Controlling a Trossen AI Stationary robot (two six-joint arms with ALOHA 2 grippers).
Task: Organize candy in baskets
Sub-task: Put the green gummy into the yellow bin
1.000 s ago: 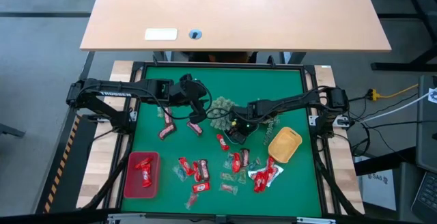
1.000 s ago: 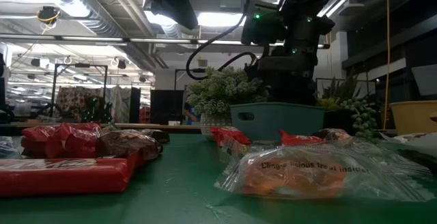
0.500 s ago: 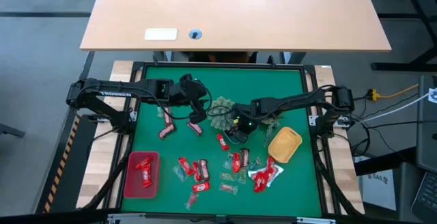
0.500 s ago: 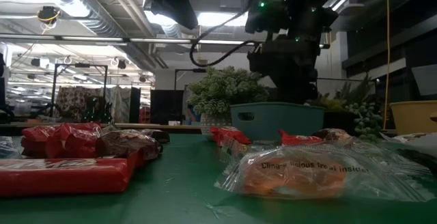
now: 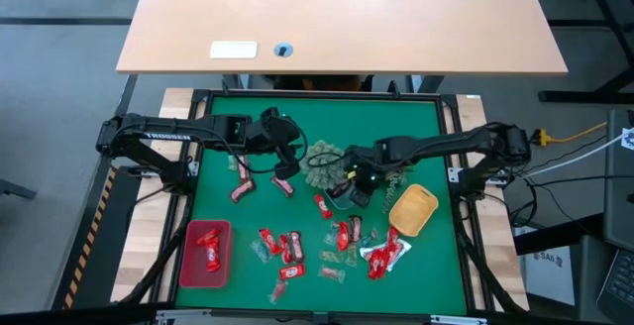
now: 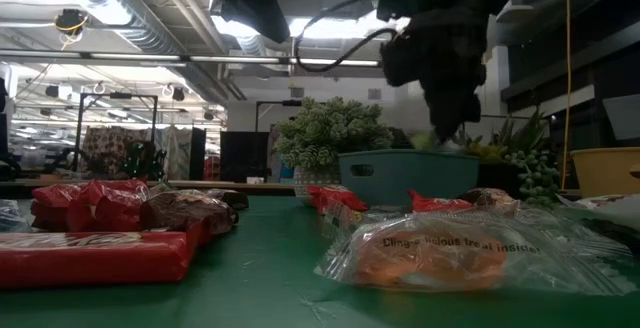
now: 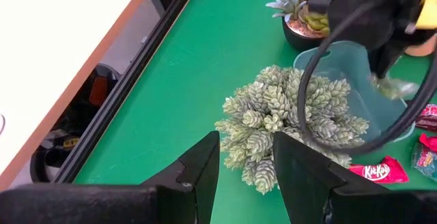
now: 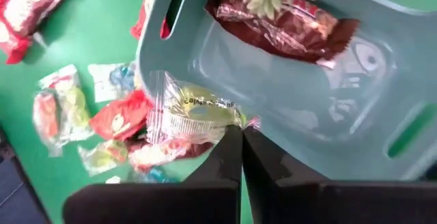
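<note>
The right gripper [image 8: 240,136], fingers pressed together, pinches a clear-wrapped greenish candy [image 8: 194,111] above the pale blue basket's [image 8: 307,108] rim, near the table's middle; one dark brown bar [image 8: 283,22] lies inside. The left gripper [image 7: 246,157] hangs spread and empty over a spiky plant ornament [image 7: 290,118]. Three baskets: blue, red [image 5: 205,255] with two red candies, yellow-orange [image 5: 413,209].

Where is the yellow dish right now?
In the high view the yellow dish sits on the green mat's right side, just right of the pale blue dish and above a red candy.
</note>
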